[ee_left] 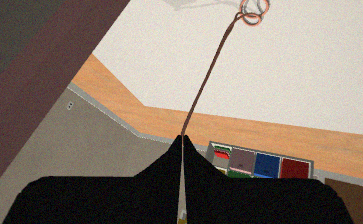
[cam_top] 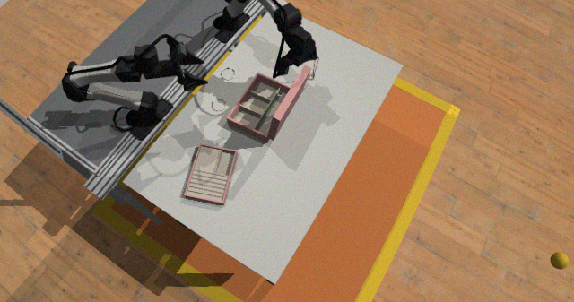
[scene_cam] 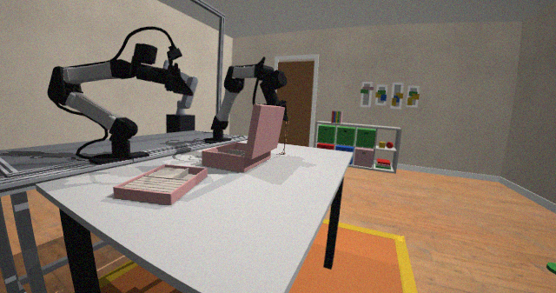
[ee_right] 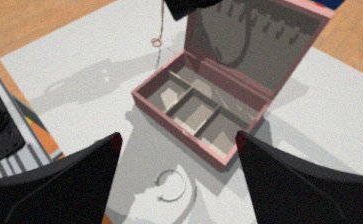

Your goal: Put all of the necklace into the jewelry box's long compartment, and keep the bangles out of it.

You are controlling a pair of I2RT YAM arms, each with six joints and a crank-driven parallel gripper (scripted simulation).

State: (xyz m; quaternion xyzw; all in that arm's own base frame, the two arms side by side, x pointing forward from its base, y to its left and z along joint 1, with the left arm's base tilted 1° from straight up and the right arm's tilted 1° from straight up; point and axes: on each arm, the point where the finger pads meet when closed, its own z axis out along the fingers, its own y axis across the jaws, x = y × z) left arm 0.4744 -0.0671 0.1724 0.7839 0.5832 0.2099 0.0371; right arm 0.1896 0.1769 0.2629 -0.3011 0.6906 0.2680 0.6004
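While the right arm spreads its jaws wide, the left arm pinches the necklace in its jaws.

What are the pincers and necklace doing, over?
Left pincer shut on necklace. Right pincer open, empty. Necklace dangling outside jewelry box. Raised lid might block the way, over.

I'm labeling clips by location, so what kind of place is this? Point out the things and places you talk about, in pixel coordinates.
Perhaps a playroom fitted with a robot bench: cubby shelf [scene_cam: 398,149] with bins, orange mat [cam_top: 341,212] [scene_cam: 360,258], two arms at a table [cam_top: 287,230] [scene_cam: 243,223].
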